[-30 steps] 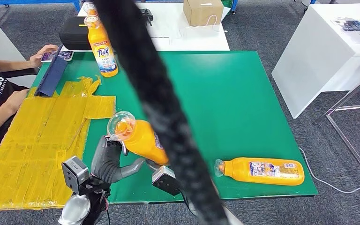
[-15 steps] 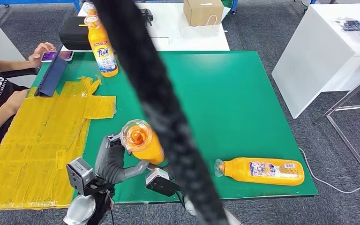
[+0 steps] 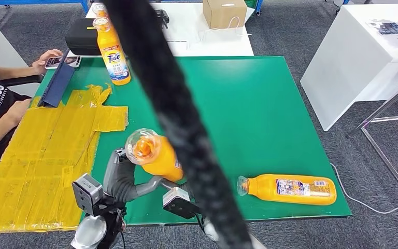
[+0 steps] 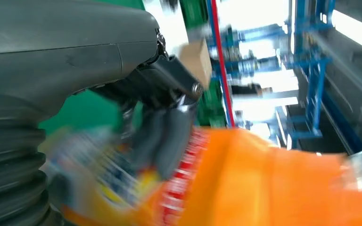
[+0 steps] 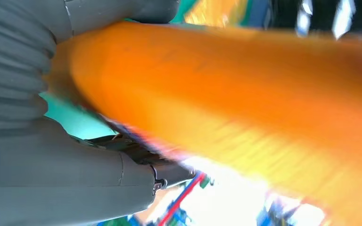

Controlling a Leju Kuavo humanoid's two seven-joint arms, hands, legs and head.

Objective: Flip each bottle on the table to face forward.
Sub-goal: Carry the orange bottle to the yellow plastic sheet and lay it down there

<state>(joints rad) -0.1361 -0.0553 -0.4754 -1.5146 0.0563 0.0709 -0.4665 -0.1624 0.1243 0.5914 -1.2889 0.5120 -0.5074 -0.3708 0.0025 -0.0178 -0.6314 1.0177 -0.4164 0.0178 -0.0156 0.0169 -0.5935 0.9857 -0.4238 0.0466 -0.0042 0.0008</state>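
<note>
My right hand holds an orange bottle (image 3: 158, 158) off the green table (image 3: 259, 104) near its front edge, tilted, its clear cap (image 3: 140, 145) towards the camera. My left hand (image 3: 122, 179) is open at its left, and dark fingers (image 4: 162, 136) cross its label. My right hand (image 5: 75, 181) clasps the orange body (image 5: 226, 94) from the other side; in the head view a black cable hides most of it. A second orange bottle (image 3: 290, 188) lies on its side at the front right, cap pointing left. A third bottle (image 3: 113, 52) stands upright at the back left.
A thick black cable (image 3: 176, 119) crosses the head view close to the camera. Yellow taped sheets (image 3: 41, 150) cover the table's left part, with a blue folder (image 3: 57, 83) on it. A person (image 3: 0, 104) sits at the left holding a phone. White tables stand behind and to the right.
The held bottle swung from leaning left towards upright, cap to the camera, then tipped slightly back left. Both hands shifted with it. The other bottles stayed put.
</note>
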